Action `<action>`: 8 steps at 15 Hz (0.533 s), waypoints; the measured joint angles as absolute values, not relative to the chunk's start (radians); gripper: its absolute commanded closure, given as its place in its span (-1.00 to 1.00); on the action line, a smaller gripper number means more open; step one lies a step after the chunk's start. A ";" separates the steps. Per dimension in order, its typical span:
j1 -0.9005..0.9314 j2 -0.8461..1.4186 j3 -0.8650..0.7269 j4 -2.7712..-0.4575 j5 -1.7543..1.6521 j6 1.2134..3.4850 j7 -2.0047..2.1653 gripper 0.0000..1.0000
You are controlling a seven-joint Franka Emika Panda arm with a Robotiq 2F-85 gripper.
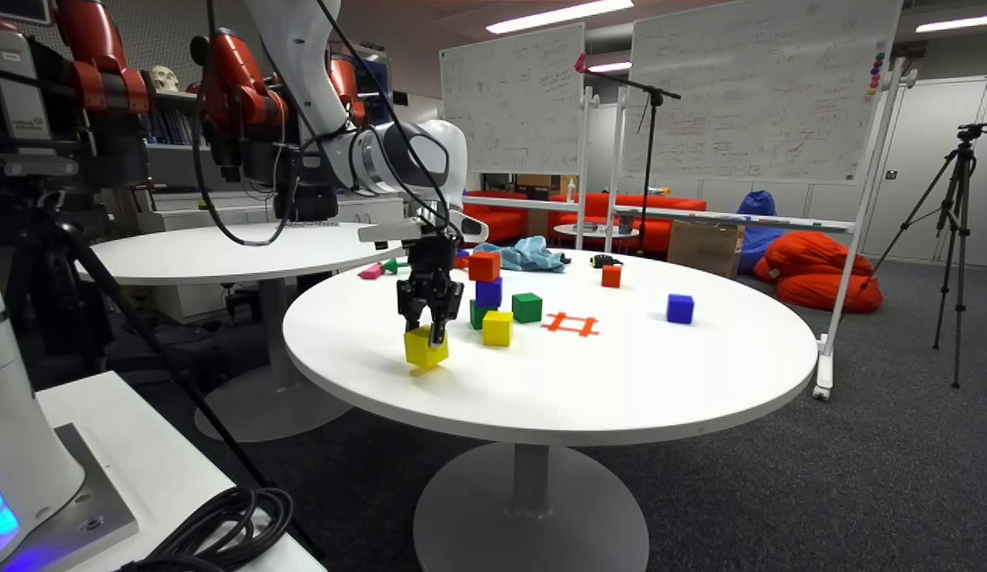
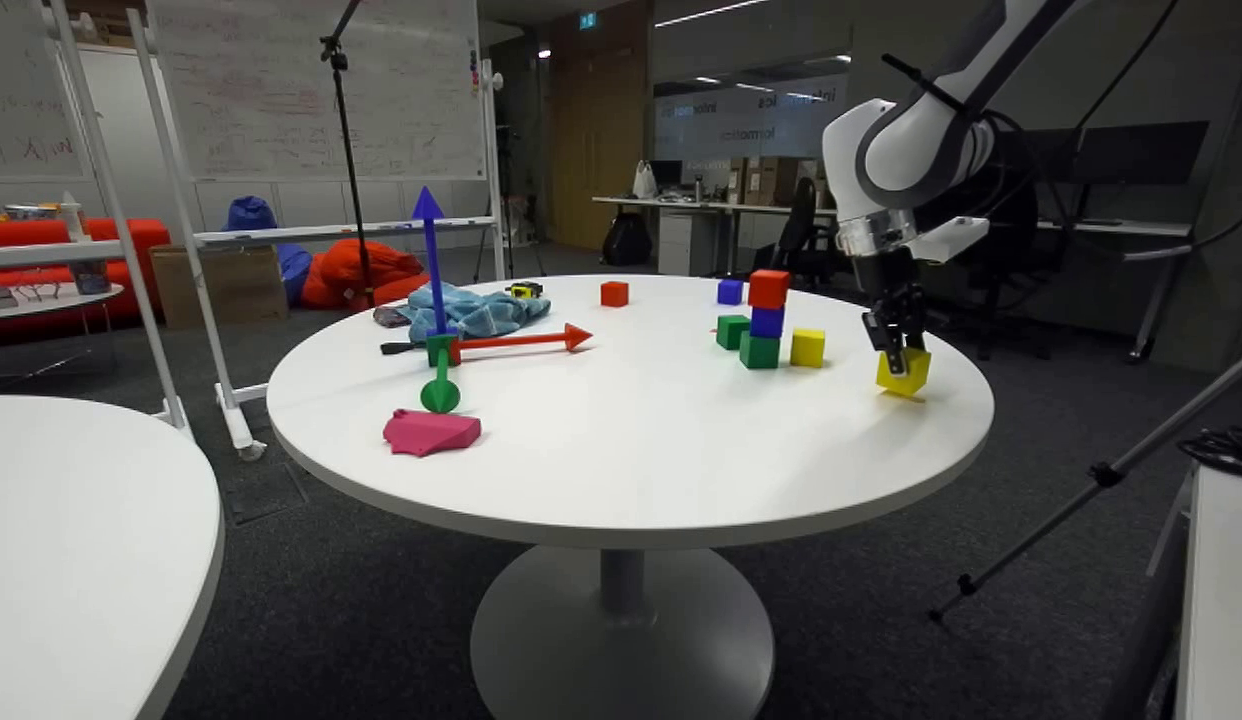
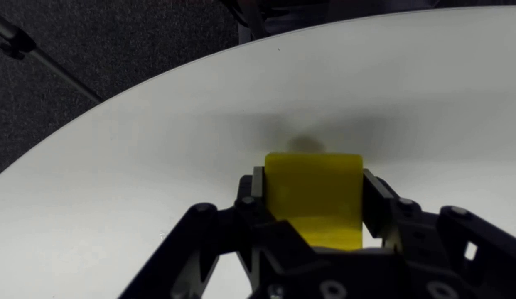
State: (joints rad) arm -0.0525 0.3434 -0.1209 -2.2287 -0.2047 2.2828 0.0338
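Yellow cube [image 3: 314,195], gripped tight!
The jaws clasp both sides, it's tilted close to the bench [image 1: 660,381], three-cube stack [image 2: 767,321] nearby!

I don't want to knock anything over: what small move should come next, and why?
Probably lift the gripper straight up a little: it is shut on a yellow cube, which is tilted with its underside close to the table, and a three-cube stack stands nearby, so height looks worth gaining before any sideways move.
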 measured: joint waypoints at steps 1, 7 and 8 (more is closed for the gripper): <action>-0.053 0.333 -0.127 -2.235 -0.205 2.283 0.035 0.39; -0.067 0.223 -0.168 -2.322 -0.205 2.309 0.043 0.39; -0.072 0.202 -0.172 -2.339 -0.205 2.318 0.044 0.39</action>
